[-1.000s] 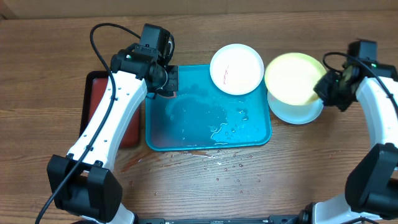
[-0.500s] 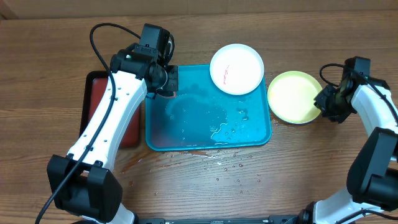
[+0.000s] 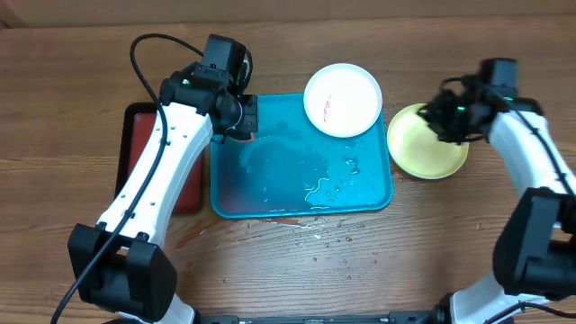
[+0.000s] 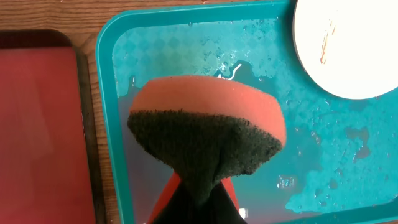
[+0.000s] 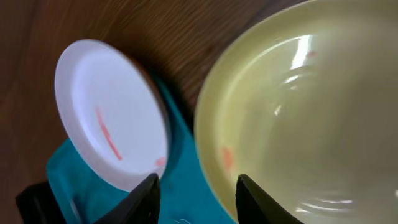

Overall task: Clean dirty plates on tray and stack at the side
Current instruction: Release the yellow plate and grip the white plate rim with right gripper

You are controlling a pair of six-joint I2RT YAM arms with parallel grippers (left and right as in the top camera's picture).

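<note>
Green plate (image 3: 425,151) under spread right pincer (image 5: 196,186), left pincer (image 3: 245,113) clamping sponge (image 4: 208,118)

- The left end effector (image 3: 246,115) is holding still over the left side of the blue tray, pinching a sponge (image 4: 208,127).
- The right end effector (image 3: 444,114) is hovering far right, fingers (image 5: 147,194) parted, pointing leftward.

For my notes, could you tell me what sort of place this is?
Probably a robotics lab bench staged for dishwashing: a wooden table, a wet tray, and a sponge gripped by the left arm.
</note>
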